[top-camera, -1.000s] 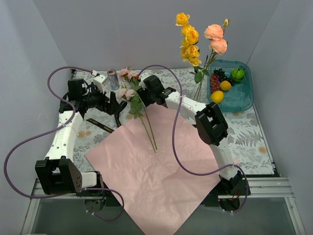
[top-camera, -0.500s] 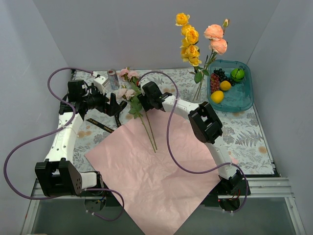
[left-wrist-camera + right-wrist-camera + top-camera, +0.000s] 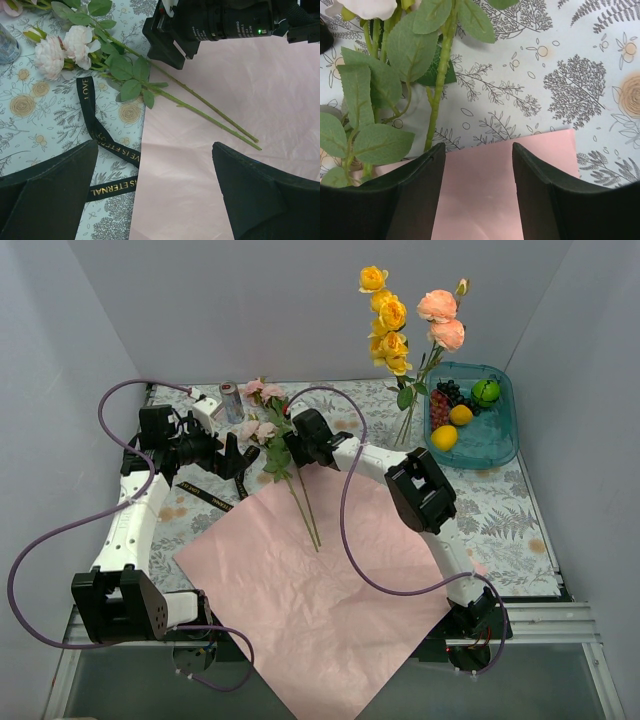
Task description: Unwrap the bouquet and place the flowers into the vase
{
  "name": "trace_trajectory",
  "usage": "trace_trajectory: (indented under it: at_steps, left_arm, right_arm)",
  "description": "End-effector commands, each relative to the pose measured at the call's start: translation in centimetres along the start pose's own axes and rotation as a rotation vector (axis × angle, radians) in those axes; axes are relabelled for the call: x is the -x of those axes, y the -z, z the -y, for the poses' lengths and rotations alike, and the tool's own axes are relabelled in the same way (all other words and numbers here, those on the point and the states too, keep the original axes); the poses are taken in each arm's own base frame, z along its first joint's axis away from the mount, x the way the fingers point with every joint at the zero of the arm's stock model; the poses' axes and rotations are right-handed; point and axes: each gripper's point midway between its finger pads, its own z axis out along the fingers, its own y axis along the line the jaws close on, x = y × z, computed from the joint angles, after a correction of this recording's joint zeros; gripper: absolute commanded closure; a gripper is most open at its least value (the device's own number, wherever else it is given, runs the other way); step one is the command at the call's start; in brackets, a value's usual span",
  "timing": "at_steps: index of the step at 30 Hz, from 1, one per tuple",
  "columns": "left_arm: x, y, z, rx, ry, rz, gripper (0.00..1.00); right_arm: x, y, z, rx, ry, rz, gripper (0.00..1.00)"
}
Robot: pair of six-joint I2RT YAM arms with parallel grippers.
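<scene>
Over the far corner of the pink paper sheet (image 3: 490, 200), our right gripper (image 3: 479, 150) hangs with jaws parted and empty, a green stem of the loose flowers (image 3: 437, 95) just beside one finger. We judge picking up a stem to be the step in hand: slide sideways onto bare stem below the leaves, pinch without catching the paper, lift gently. Our left gripper (image 3: 155, 150) gapes fully, holding nothing, above the sheet's left edge and the black ribbon (image 3: 85, 100). We count two loose stems lying with blooms toward the table's (image 3: 500, 510) far-left corner, at least three pale pink heads, one sheet, one ribbon and one silver can (image 3: 231, 400). Toward the far-right corner stands the vase (image 3: 407, 425), hard to make out, holding standing flowers (image 3: 392, 315), yellow and peach. Beside it sits one teal tray (image 3: 495, 445) with three round fruit (image 3: 445, 437) and two grape bunches, one red and one dark.
</scene>
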Motion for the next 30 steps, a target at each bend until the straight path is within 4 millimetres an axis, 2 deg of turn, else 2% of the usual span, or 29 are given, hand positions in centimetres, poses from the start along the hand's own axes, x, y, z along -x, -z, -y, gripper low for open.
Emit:
trace_trajectory:
  at_steps: [1,6,10,18,27,30]
  left_arm:
    - [0.6,0.9,0.4,0.01,-0.053,0.03,0.02]
    - [0.6,0.9,0.7,-0.001,-0.052,0.031,0.02]
    - [0.5,0.9,0.5,0.006,-0.055,0.029,0.02]
    - [0.7,1.0,0.3,0.017,-0.072,0.03,0.02]
    - [0.5,0.9,0.3,0.018,-0.077,0.027,0.02]
    - [0.6,1.0,0.2,0.021,-0.081,0.027,0.02]
  right_arm:
    - [5.2,3.1,0.9,-0.041,-0.025,0.142,0.38]
    - [6.6,3.9,1.1,-0.046,0.004,0.182,0.38]
    - [7.0,4.1,-0.2,0.0,0.005,0.195,0.38]
    - [5.2,2.6,-1.3,0.032,0.002,0.151,0.41]
    - [4.7,1.4,-2.0,0.056,0.0,0.132,0.42]
    - [3.9,0.5,-2.3,0.064,-0.001,0.107,0.42]
